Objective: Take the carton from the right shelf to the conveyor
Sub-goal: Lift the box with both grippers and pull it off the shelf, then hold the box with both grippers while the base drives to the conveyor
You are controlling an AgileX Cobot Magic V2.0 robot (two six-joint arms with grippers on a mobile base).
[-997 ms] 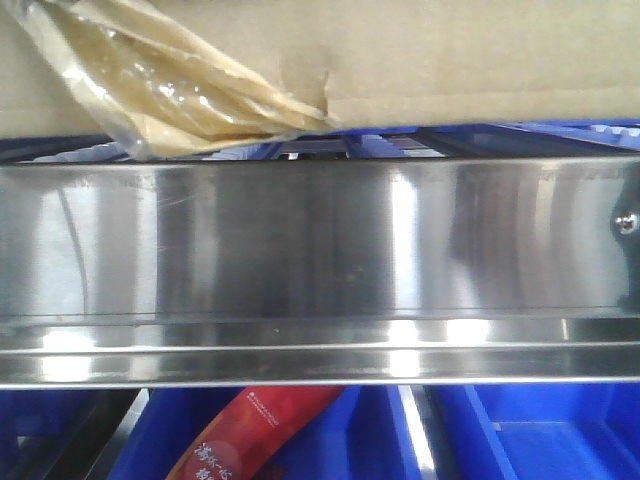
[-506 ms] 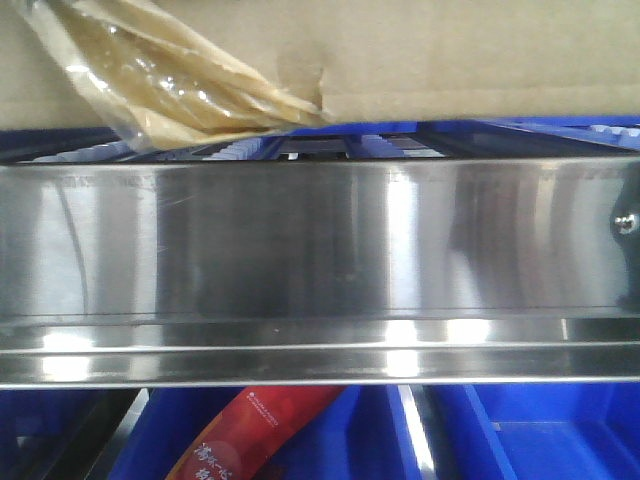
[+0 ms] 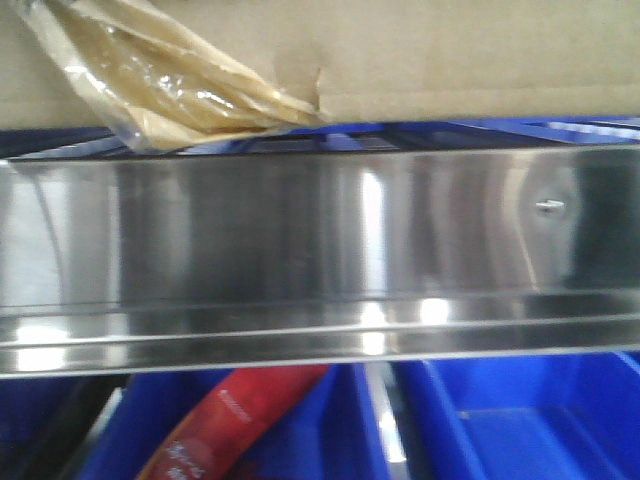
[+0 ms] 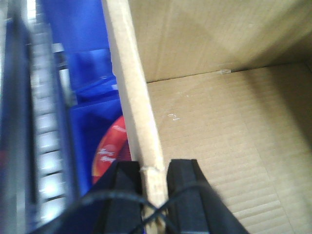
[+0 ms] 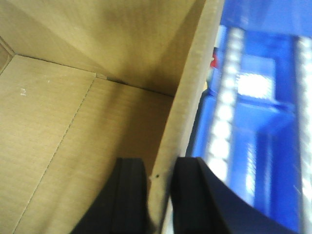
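Brown carton (image 3: 450, 60): plain corrugated cardboard, open at the top. In the front view its lower edge runs across the top of the picture, just above the steel shelf (image 3: 300, 240) front. A narrow dark gap with some blue shows between them. Whether the carton touches anything under it, I cannot tell.
Tape wad (image 3: 170, 85): yellowish, clear and crumpled. It hangs on the left part of the carton's lower edge and reaches down to the top of the steel.
Left pincer (image 4: 155, 178): two black fingers closed tight on the left wall of the carton, one finger outside and one inside. The bare cardboard floor lies to the right of them.
Right pincer (image 5: 158, 187): closed in the same way on the right wall, one finger on each face. The inside of the carton is to its left.
Shelf front: a wide band of shiny brushed steel with a lower lip, crossing the whole front view.
Screw (image 3: 547, 207): small, on the right part of the steel.
Blue bins (image 3: 520, 420): plastic, under the steel band.
Red packet (image 3: 240, 420): it lies tilted in the left bin, and its print is too blurred to read.
Rollers (image 5: 226, 112): pale rows on blue, blurred, beside the carton's right wall.
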